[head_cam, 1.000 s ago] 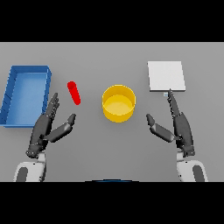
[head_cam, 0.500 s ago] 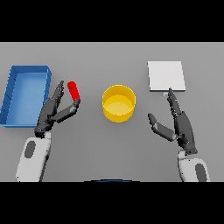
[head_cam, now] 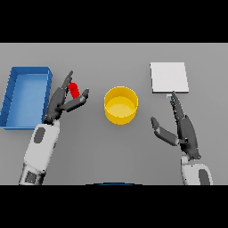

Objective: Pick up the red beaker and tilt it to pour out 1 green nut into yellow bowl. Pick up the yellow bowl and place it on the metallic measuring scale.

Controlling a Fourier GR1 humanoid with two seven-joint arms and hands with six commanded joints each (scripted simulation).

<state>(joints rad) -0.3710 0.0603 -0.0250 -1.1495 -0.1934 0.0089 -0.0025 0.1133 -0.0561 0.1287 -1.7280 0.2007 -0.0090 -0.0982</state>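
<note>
The left hand [head_cam: 62,101] was open, its fingers and thumb flanking the red beaker [head_cam: 74,90]. The right hand [head_cam: 180,127] was open, right of the yellow bowl [head_cam: 120,105].

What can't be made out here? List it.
- Head view: the red beaker is partly hidden by the left hand; whether its fingers grip it is unclear.
- Green nut: too small or hidden inside the beaker.
- Yellow bowl contents: none discernible.

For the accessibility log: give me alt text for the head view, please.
The left robot hand reaches around the red beaker, thumb and fingers on either side, beside a blue tray. The yellow bowl sits mid-table; the right robot hand rests open near the metallic measuring scale.
</note>
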